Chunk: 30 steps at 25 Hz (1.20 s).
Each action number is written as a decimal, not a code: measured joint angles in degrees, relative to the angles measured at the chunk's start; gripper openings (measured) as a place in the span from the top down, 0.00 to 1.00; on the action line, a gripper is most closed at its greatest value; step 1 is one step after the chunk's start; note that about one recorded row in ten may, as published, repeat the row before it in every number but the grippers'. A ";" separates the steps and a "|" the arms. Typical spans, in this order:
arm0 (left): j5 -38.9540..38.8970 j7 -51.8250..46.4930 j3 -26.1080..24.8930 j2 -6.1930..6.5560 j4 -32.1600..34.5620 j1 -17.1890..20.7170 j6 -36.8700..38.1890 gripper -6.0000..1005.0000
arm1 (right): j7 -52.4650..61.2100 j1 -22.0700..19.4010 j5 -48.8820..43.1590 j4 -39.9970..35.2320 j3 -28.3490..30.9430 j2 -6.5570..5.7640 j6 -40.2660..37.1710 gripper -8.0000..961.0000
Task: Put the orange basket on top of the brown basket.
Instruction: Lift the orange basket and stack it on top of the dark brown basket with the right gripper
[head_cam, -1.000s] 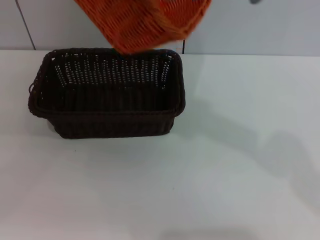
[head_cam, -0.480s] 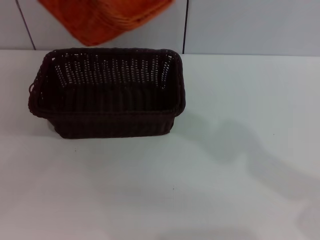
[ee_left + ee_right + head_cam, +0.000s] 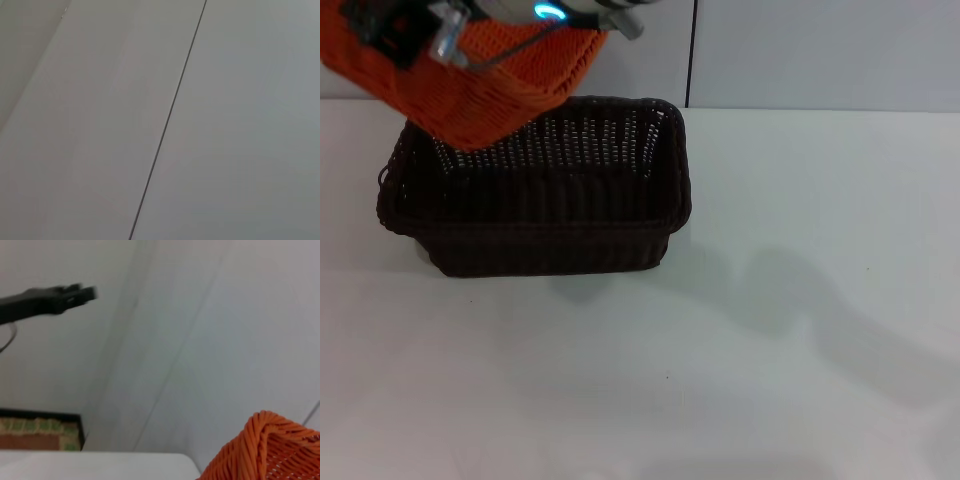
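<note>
place: plain indoor test bench, likely a lab | evidence: bare white table (image 3: 800, 350) | pale panelled wall (image 3: 820, 50) with a dark vertical seam (image 3: 691, 50) | patterned floor mat (image 3: 40, 435) beyond the table

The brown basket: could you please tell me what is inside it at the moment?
The visible interior of the brown basket holds nothing. The orange basket hangs tilted above its far-left corner, covering that part of the rim and the interior behind it.
</note>
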 joint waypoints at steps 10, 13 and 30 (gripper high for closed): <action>-0.47 0.28 -0.43 -1.60 0.56 -0.49 0.37 0.49 | -47.44 -3.74 15.11 -2.55 8.93 -0.42 7.86 0.83; -0.71 0.28 -3.28 -3.61 0.67 -1.60 0.24 0.49 | -62.35 -3.40 17.74 -5.69 12.06 -0.43 13.10 0.83; -7.05 0.09 -8.75 -5.03 13.71 -4.57 -6.43 0.49 | -123.03 -0.15 20.54 -21.69 37.17 -6.59 45.35 0.83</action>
